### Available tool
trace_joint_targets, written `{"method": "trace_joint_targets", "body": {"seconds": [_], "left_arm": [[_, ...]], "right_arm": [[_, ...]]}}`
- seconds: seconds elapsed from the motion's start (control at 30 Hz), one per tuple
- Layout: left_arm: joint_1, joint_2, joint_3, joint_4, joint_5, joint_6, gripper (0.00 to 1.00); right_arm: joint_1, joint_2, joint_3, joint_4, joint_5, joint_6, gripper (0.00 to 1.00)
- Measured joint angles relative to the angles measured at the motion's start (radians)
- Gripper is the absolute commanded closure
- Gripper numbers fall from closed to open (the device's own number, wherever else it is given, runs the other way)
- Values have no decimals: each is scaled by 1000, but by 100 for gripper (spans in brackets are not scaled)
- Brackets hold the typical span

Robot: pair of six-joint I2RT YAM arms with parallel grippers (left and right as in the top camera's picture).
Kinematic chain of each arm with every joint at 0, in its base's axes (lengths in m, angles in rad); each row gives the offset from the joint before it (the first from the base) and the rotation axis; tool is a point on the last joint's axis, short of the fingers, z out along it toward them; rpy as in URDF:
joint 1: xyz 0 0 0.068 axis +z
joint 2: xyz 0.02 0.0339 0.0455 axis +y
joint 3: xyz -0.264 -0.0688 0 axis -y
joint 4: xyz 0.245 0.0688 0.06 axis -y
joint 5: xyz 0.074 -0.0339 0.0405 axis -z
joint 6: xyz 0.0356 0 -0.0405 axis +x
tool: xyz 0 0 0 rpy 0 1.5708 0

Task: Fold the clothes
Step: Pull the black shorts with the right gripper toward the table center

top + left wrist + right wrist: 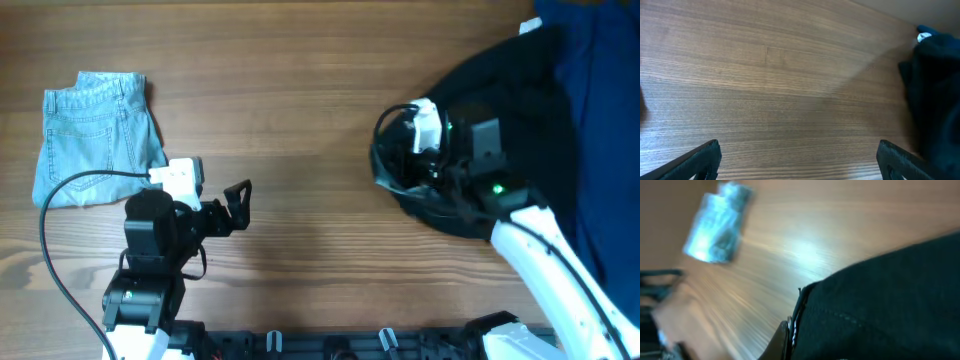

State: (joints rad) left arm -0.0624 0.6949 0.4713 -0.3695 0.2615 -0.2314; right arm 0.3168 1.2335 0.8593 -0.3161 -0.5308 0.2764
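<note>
Where the wooden table (320, 90) reaches its left side, the folded pair of light-blue denim shorts (95, 135) lies flat, well apart from the task's garment. Just to the right of it and nearer the robot's base, the left gripper (241, 202) is held over bare wood. In the left wrist view its two black fingers (700, 159) stand spread wide at the bottom corners with nothing between them, touching no cloth. Further right, the plain black fabric pair of shorts (490, 75) is held up over the right part of the table, and its left edge shows at the right side of the left wrist view (935, 95). The right gripper (405, 165) is raised at the left edge of this black cloth. In the blurred right wrist view the black cloth (880, 305) fills the lower right, and the jaws are pinching the fabric. A dark blue garment (600, 100) lies against the black shorts at the far right.
</note>
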Motion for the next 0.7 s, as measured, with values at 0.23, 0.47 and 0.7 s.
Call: {"method": "trace_joint_targets", "body": {"seconds": [0.23, 0.47, 0.7], "left_arm": [[0, 0, 0, 18, 0, 0, 0], [0, 0, 0, 35, 0, 0, 0], [0, 0, 1, 35, 2, 0, 0]], "right_arm": [[146, -20, 0, 223, 7, 157, 95], [193, -15, 2, 238, 44, 221, 61], [192, -12, 5, -248, 382, 194, 43]]}}
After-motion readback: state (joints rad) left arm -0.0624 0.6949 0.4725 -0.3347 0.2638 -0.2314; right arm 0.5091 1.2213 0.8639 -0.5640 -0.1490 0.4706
